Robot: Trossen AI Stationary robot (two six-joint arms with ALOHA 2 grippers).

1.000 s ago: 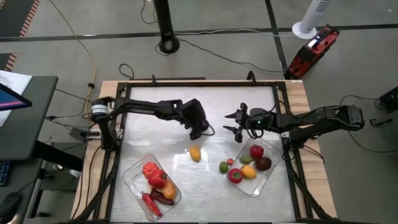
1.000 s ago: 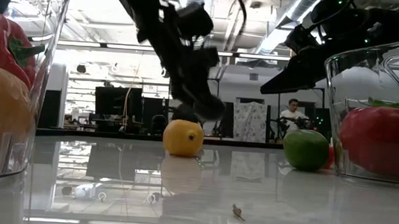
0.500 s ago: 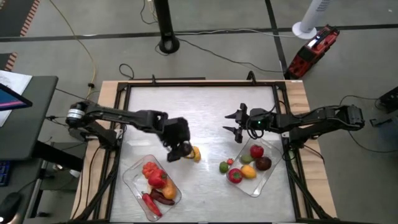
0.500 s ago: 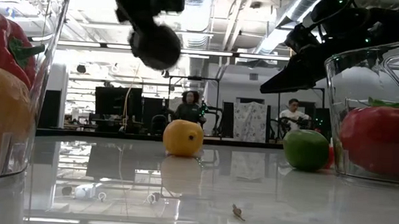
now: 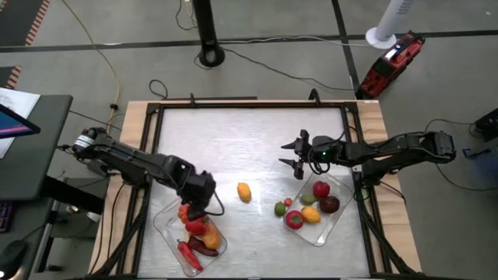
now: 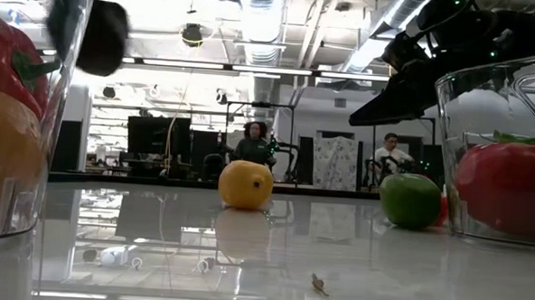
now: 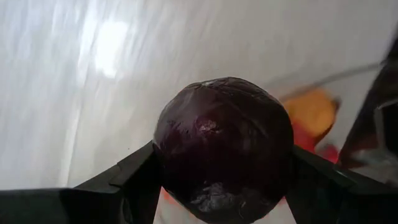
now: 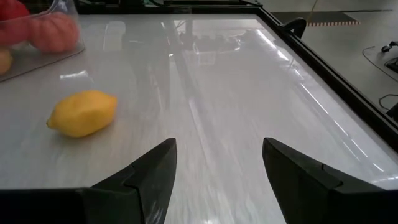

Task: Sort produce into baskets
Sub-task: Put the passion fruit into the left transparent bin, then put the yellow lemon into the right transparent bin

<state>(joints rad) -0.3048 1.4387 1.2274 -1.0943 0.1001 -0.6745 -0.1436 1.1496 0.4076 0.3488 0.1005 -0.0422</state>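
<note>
My left gripper (image 5: 198,204) is shut on a round dark purple piece of produce (image 7: 224,149) above the far end of the left clear basket (image 5: 163,224). That basket holds red, orange and dark pieces. In the low view the purple piece (image 6: 102,36) hangs high, beside that basket's wall. A yellow-orange piece (image 5: 244,191) lies on the table's middle, also in the right wrist view (image 8: 82,113). My right gripper (image 5: 299,159) hovers open just beyond the far-left corner of the right basket (image 5: 345,196), nothing between its fingers. My left gripper pinches the purple piece by two opposite sides (image 7: 166,158) between its two fingers (image 7: 134,180). The fingers come from above, pointing steeply down. The piece is lifted clear, over the left basket's far end.
The right basket holds red tomatoes, a dark purple piece, an orange one and a green one. A green lime (image 5: 279,208) and a small red piece (image 5: 288,202) lie on the table against its left side. Bare table spreads across the far half.
My left gripper has carried the dark purple piece from the table's middle toward the near left, over the left basket, rising and tipping more steeply downward. The yellow-orange piece has stayed where it lay.
</note>
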